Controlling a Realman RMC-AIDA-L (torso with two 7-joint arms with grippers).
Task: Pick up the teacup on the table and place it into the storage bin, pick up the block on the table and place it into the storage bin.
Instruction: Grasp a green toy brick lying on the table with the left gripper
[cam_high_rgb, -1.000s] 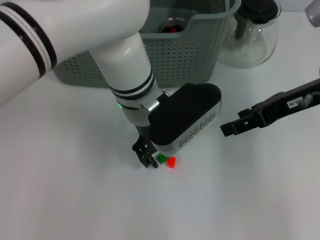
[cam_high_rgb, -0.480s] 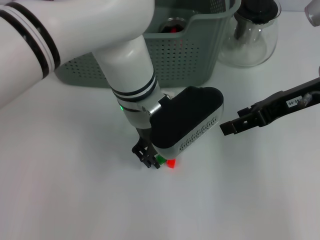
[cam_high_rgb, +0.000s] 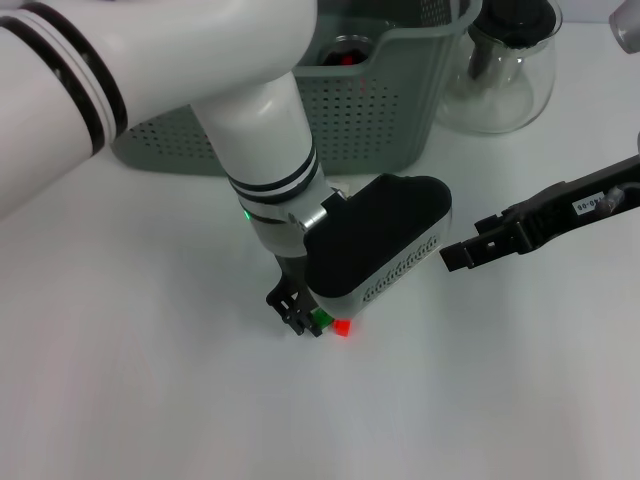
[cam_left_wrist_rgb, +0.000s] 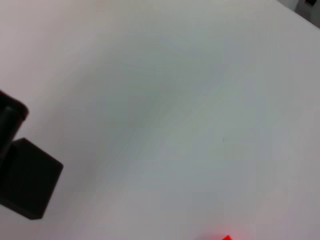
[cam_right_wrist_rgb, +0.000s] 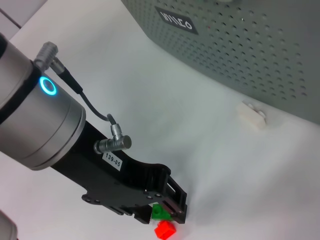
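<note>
A small green block (cam_high_rgb: 322, 320) (cam_right_wrist_rgb: 160, 212) lies on the white table, with a red block (cam_high_rgb: 342, 327) (cam_right_wrist_rgb: 164, 230) touching it. My left gripper (cam_high_rgb: 312, 322) (cam_right_wrist_rgb: 161, 214) is down at the table, closed, one black finger on each side of the green block. The left wrist view shows only one finger (cam_left_wrist_rgb: 25, 185) and a sliver of the red block (cam_left_wrist_rgb: 226, 238). The grey-green storage bin (cam_high_rgb: 380, 110) (cam_right_wrist_rgb: 240, 45) stands at the back, and the teacup (cam_high_rgb: 345, 50) shows inside it as a dark round rim. My right gripper (cam_high_rgb: 455, 256) hovers to the right of the blocks.
A clear glass teapot (cam_high_rgb: 505, 60) with a black lid stands right of the bin. A small white brick (cam_right_wrist_rgb: 252, 115) lies on the table close to the bin's front wall. The left forearm hides the table between the bin and the blocks.
The left gripper has closed on the green block. The right arm has not moved.
</note>
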